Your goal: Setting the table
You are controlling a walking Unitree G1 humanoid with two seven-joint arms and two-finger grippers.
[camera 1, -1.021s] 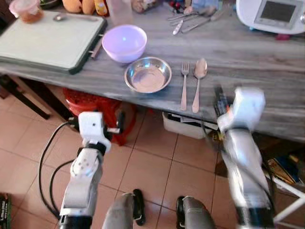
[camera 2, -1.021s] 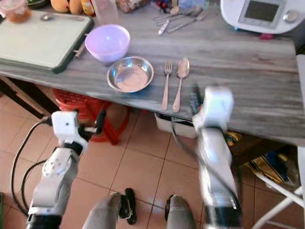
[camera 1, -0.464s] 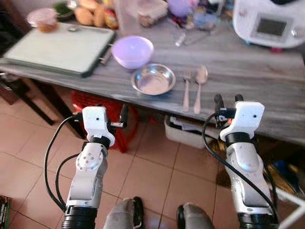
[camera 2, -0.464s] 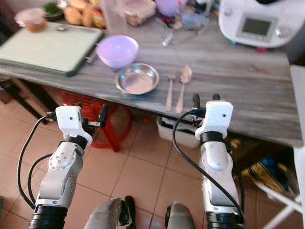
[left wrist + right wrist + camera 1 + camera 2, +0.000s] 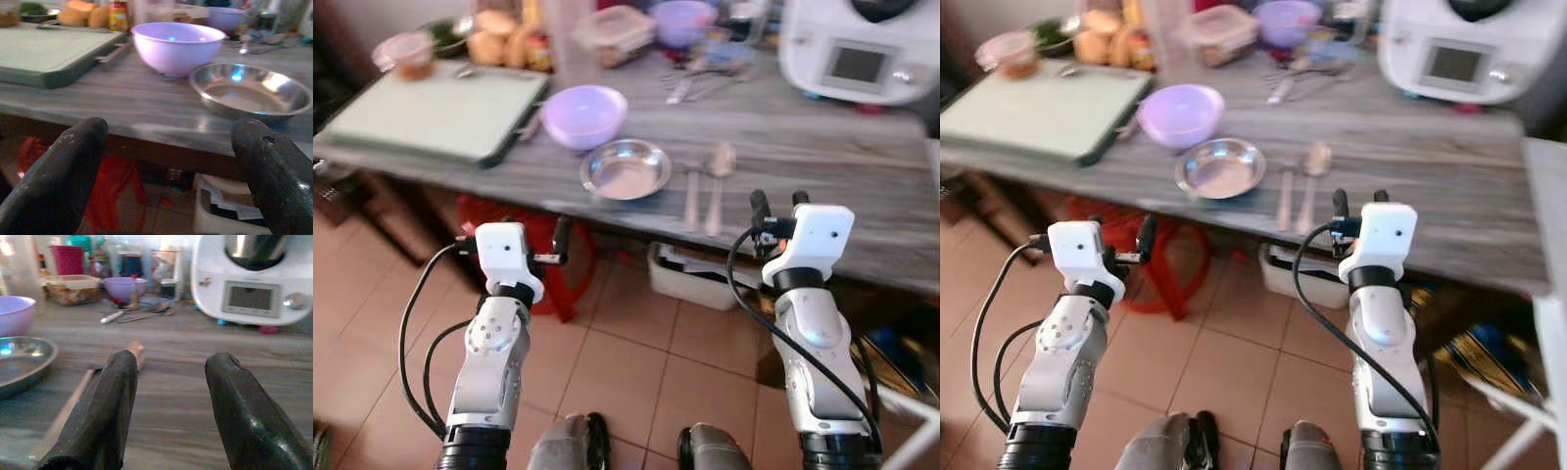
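— So, how will the fork [image 5: 691, 193] and spoon [image 5: 718, 173] beside the steel bowl [image 5: 626, 169] handle?

— Probably light, stiff and slippery, lying flat near the table [image 5: 842, 166] edge; pinch the handles mid-length.

— And the grippers?

— Right gripper [image 5: 773, 204] and left gripper [image 5: 166, 161] both hover empty before the edge, the left's jaws spread wide, the right's only partly open.

- On the table [image 5: 822, 157], the metal dish [image 5: 626, 168] lies just in front of the bowl [image 5: 583, 102].
- The fork [image 5: 691, 193] and spoon [image 5: 718, 172] lie side by side, right of the dish.
- The cutting board [image 5: 435, 111] lies at the left.
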